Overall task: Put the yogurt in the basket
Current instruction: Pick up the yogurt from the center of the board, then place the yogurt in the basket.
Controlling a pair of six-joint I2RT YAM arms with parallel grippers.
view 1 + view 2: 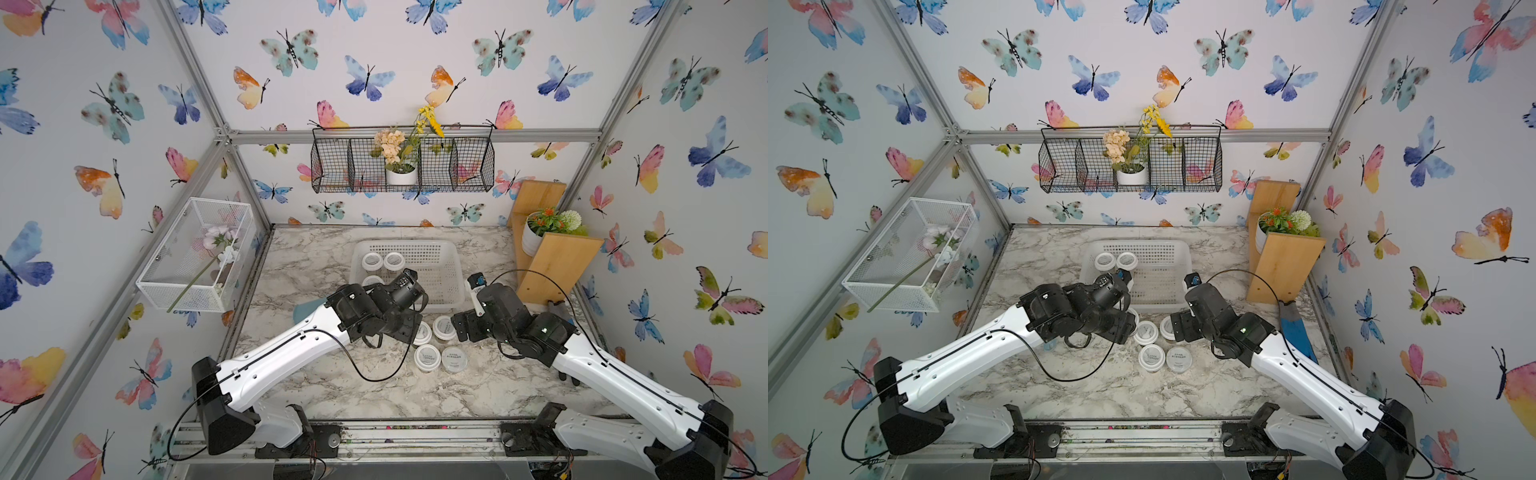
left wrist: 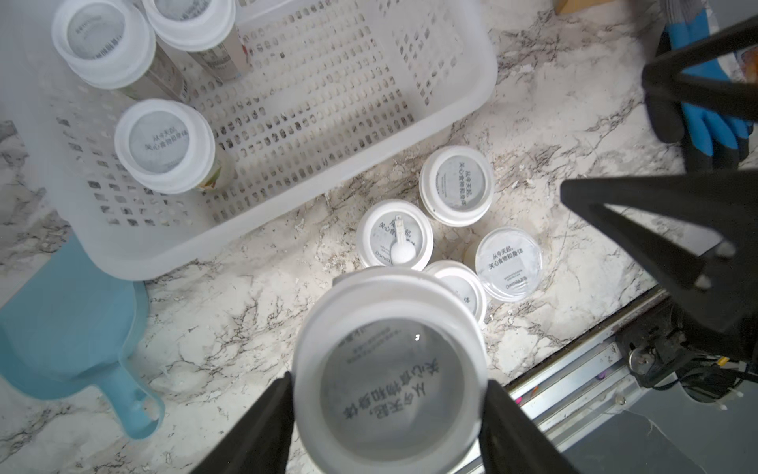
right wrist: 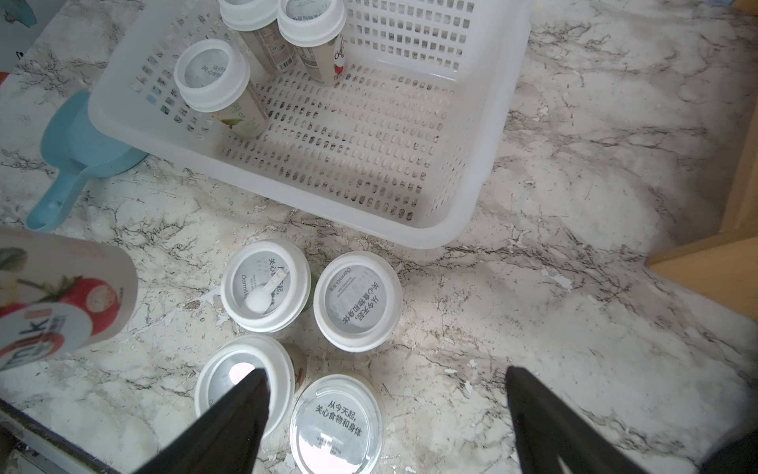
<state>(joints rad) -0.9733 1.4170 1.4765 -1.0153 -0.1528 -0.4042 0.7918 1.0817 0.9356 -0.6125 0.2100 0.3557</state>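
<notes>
Mid-bench [image 1: 457, 395], the left gripper [image 2: 389, 383] clamps a white-lidded yogurt cup [image 2: 389, 312]. The right gripper [image 3: 385, 372] gapes empty; the white perforated plastic basket's [image 3: 471, 230] right half lies bare.

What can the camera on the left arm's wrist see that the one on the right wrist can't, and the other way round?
Only the left wrist view: the lid of the held cup seen straight on, pinched in the left claw, and a blue glove.
Only the right wrist view: that cup's printed side, with red fruit on it. The open right claw frames this view.
Both: the white basket holding three cups, four cups on the marble table, one with a small spoon on its lid, and a blue scoop.
</notes>
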